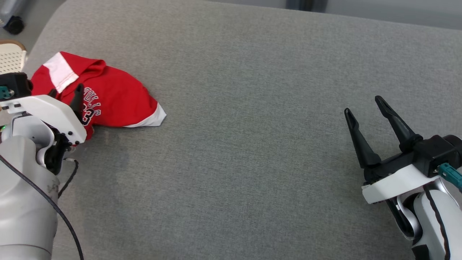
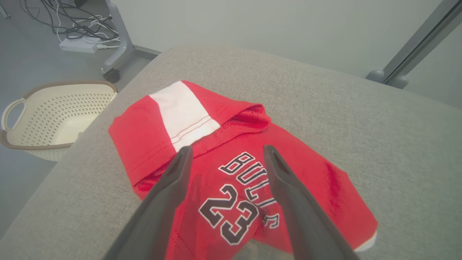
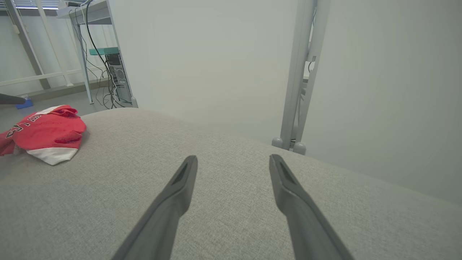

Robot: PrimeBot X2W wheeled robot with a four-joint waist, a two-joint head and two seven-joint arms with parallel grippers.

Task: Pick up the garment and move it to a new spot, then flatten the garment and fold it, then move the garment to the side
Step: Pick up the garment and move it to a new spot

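Note:
The garment (image 1: 108,97) is a red jersey with white trim and dark lettering, lying crumpled near the left edge of the grey padded surface (image 1: 252,144). My left gripper (image 1: 66,92) hovers over its near part, open, with nothing between its fingers. From the left wrist the garment (image 2: 231,159) lies just beyond and beneath the spread fingers, and the gripper (image 2: 225,153) points at the lettering. My right gripper (image 1: 364,106) stands open far to the right above bare fabric. In the right wrist view the garment (image 3: 47,133) is far off to the left of that gripper (image 3: 232,159).
A cream perforated basket (image 2: 47,119) stands on the floor just beyond the surface's left edge, also visible as a basket (image 1: 11,56) at the head view's left. Cables and a power strip (image 2: 79,45) lie on the floor. A grey metal post (image 3: 301,76) rises behind the surface.

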